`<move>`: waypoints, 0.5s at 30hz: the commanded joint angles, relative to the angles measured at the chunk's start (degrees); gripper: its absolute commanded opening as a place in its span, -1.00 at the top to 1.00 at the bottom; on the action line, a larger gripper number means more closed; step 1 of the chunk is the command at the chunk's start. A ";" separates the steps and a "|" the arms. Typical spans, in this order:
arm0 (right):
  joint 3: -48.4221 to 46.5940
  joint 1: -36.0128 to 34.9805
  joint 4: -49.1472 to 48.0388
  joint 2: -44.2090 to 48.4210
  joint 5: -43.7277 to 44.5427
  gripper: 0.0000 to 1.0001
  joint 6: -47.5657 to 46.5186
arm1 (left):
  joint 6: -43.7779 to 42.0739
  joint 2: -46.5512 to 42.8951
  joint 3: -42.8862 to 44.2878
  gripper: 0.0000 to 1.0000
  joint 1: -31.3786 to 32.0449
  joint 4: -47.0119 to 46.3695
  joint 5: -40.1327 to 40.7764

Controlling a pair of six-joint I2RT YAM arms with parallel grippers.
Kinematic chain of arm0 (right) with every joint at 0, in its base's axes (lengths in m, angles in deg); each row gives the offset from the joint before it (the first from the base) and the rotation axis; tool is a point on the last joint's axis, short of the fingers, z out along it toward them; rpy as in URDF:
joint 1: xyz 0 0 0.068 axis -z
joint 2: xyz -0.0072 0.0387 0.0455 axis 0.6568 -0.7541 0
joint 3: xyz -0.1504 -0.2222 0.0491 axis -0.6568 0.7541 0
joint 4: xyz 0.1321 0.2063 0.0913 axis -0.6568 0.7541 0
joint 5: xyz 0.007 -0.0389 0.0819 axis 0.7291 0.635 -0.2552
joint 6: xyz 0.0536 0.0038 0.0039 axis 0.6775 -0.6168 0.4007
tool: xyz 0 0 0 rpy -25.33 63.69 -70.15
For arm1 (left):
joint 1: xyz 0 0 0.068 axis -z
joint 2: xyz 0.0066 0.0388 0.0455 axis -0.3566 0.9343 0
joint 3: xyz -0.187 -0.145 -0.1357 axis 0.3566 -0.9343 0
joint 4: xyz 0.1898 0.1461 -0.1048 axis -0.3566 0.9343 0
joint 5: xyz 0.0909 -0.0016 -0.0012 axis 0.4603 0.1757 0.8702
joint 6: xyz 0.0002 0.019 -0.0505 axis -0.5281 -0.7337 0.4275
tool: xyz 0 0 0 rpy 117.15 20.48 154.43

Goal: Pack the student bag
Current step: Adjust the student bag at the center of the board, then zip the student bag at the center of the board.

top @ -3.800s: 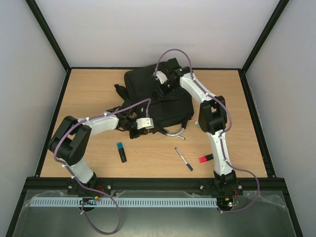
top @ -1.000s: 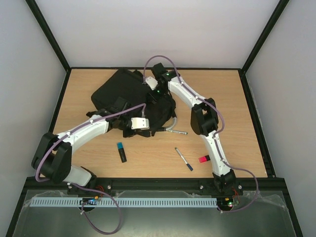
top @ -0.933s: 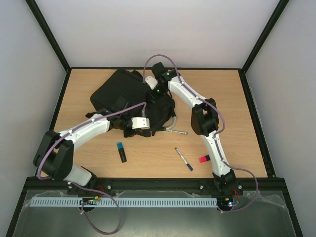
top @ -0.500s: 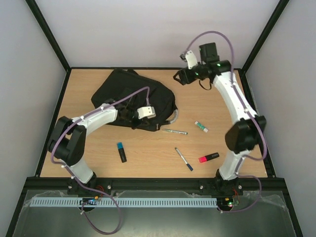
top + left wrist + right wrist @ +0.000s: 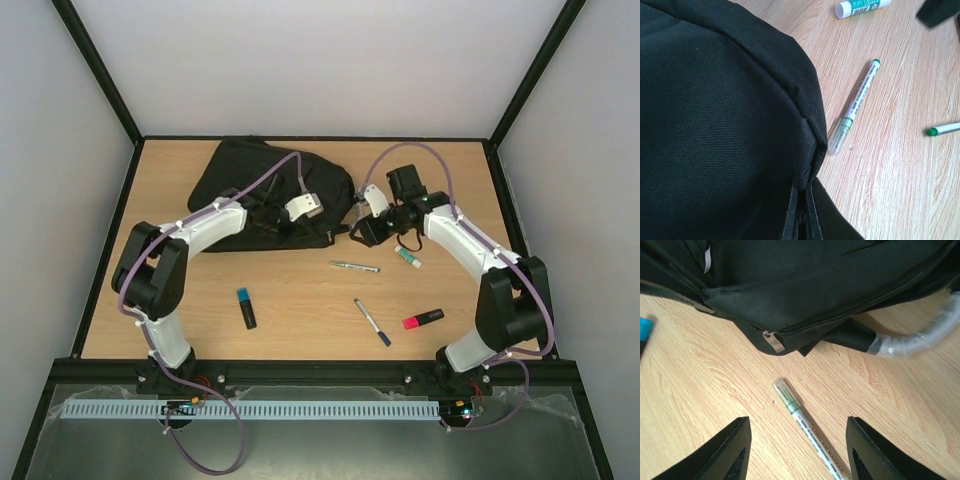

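The black student bag lies at the back middle of the table. My left gripper is shut on a fold of fabric at the bag's near right edge; in the left wrist view the jaws pinch the fabric. My right gripper is open just right of the bag. In the right wrist view it hangs above a green marker lying on the wood between the fingers. The marker also shows in the top view and the left wrist view. The bag's translucent loop handle curls out at its edge.
A green-and-white tube lies right of the right gripper. A blue-capped marker, a pen and a red highlighter lie on the near half of the table. A metal zip pull hangs from the bag's edge.
My right arm has come down from high at the back right to just above the green marker. My left gripper has shifted the bag only slightly.
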 commanded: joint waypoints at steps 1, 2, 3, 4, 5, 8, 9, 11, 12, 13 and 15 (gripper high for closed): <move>4.32 -3.42 -6.49 2.10 4.68 -0.05 -1.10 | 3.81 1.94 2.68 0.95 -0.46 -4.05 -3.33; 4.67 -3.96 -7.19 1.78 5.24 -0.04 -1.56 | 3.75 2.19 2.96 0.95 -0.46 -4.10 -3.33; 4.84 -4.37 -7.82 1.34 5.67 -0.02 -2.00 | 3.73 2.28 3.14 0.95 -0.45 -4.14 -3.26; 4.74 -4.78 -8.57 0.76 6.25 -0.01 -2.29 | 3.73 2.31 3.27 0.95 -0.46 -4.14 -3.25; 4.50 -5.14 -9.28 0.18 6.79 0.00 -2.72 | 3.73 2.31 3.39 0.95 -0.44 -4.14 -3.28; 3.26 -5.89 -10.89 -2.47 7.20 0.02 -3.64 | 3.58 2.15 3.25 0.95 -0.45 -3.91 -3.33; 2.87 -6.16 -11.32 -3.27 7.07 0.03 -4.04 | 3.26 2.07 3.29 0.95 -0.46 -3.65 -3.44; 2.48 -6.88 -12.13 -4.58 6.29 0.04 -5.53 | 1.60 1.78 3.43 0.95 -0.46 -2.37 -4.63; 2.32 -7.28 -12.78 -5.05 6.36 0.04 -6.17 | 1.26 1.60 3.48 0.95 -0.46 -1.96 -5.02; 2.13 -7.64 -13.18 -5.69 6.57 0.04 -6.34 | 1.27 1.34 3.43 0.95 -0.50 -1.72 -5.04; 1.53 -8.06 -13.66 -7.03 6.64 0.05 -6.33 | 1.42 0.97 3.25 0.95 -0.62 -1.60 -5.15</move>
